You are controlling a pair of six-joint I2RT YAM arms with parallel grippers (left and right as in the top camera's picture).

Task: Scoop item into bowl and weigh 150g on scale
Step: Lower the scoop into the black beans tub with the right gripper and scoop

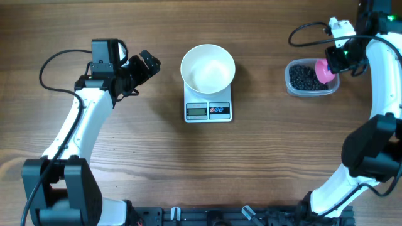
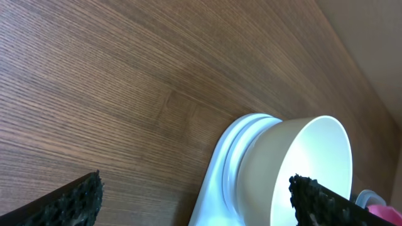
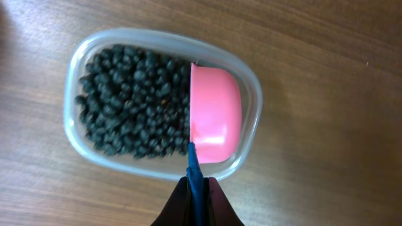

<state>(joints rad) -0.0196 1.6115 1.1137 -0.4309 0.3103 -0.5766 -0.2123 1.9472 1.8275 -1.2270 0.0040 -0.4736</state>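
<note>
A round plain white bowl sits on a small flat white rectangular kitchen scale, whose grey display and two buttons face the near edge of the wooden tabletop. The pair stands toward the far edge, about midway between the left and right edges. The bowl's inside shows smooth white.

The many small glossy black bean-like pieces lie in a loose heap inside a clear rounded-rectangular plastic tub, which rests toward the far right corner, well apart from the scale. A small pink scoop is held above the tub at the end nearer the right edge.

The right hand is pressed together, pinching the scoop's thin blue handle between its dark fingers just outside the tub's wall.

The left hand hovers just left of the bowl, pointing at it. Its fingers are spread wide with nothing between them.
</note>
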